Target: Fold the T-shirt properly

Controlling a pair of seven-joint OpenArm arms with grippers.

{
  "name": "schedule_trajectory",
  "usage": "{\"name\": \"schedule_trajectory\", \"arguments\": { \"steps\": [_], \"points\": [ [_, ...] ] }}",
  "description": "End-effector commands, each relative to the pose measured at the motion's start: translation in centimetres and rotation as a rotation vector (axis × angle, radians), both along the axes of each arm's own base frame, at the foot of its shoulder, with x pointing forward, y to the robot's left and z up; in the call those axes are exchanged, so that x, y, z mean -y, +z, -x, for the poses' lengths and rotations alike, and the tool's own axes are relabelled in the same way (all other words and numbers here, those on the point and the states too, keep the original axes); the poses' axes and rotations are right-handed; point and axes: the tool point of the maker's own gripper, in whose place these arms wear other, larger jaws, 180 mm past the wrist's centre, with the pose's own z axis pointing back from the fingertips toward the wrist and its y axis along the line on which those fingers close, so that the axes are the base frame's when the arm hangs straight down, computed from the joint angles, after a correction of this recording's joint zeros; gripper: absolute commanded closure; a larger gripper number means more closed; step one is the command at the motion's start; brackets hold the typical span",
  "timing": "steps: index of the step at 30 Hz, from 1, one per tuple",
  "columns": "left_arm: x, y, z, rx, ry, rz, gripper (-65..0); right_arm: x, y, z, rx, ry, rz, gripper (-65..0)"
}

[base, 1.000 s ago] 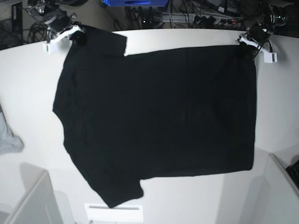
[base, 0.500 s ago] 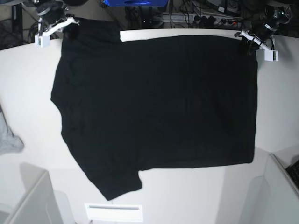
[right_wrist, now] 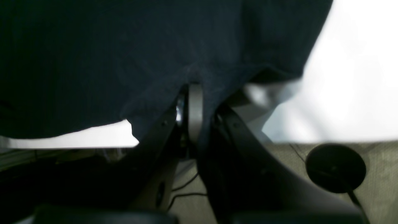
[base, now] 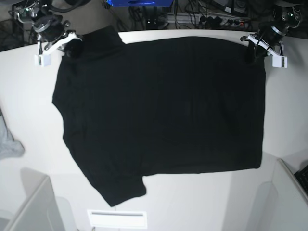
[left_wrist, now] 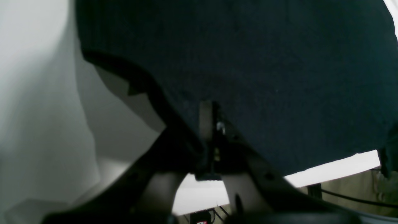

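Shirt (base: 159, 110) lay flat mid-frame on the table (base: 29, 96). I had the left gripper (base: 253, 48) and right gripper (base: 71, 42) pinched tight on its top corners. Risk: thin bite, so uneven pull could slip a corner and skew it.

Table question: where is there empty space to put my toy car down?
The white table is bare left of the large black cloth T-shirt, above the small grey cloth, and along the right edge beside the hem. The middle is covered, and both tools crowd the far corners.
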Motion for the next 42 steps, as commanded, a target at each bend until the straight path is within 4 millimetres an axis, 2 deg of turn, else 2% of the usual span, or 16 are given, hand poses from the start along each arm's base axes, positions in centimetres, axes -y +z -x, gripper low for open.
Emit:
{"name": "schedule_trajectory", "arguments": {
  "steps": [1, 7, 14, 18, 27, 35, 40, 42],
  "points": [
    [-0.1, 1.4, -1.1, 0.058, -0.006, -0.002, 0.0, 0.2, 1.1, -1.0, 0.048, 0.008, 0.009, 0.0],
    [0.7, 1.2, -1.4, 0.075, 0.023, 0.029, 0.0, 0.0, 1.8, -3.3, 0.073, 0.033, 0.009, 0.0],
    [1.4, 1.5, -2.9, 0.122, 0.052, 0.064, 0.0, -0.3, 2.7, -5.6, 0.103, 0.051, 0.006, 0.0],
    [0.2, 1.5, -4.1, 0.115, 0.148, 0.068, 0.0, 0.2, 3.6, -7.1, 0.134, 0.067, 0.026, 0.0],
    [-0.1, 2.7, -6.5, 0.174, 0.166, 0.075, 0.0, 1.5, 3.8, -10.2, 0.137, -0.007, -0.009, 0.0],
    [-1.1, 0.8, -7.3, 0.146, 0.216, 0.116, 0.0, 2.1, 2.5, -12.1, 0.086, -0.002, -0.051, 0.0],
    [-1.2, 0.6, -7.8, 0.150, 0.224, 0.125, 0.0, 2.6, 2.5, -13.6, 0.088, -0.001, -0.061, 0.0],
    [-1.1, 0.9, -8.3, 0.165, 0.227, 0.131, 0.0, 2.0, 2.3, -14.2, 0.072, 0.038, -0.061, 0.0]
  ]
}}
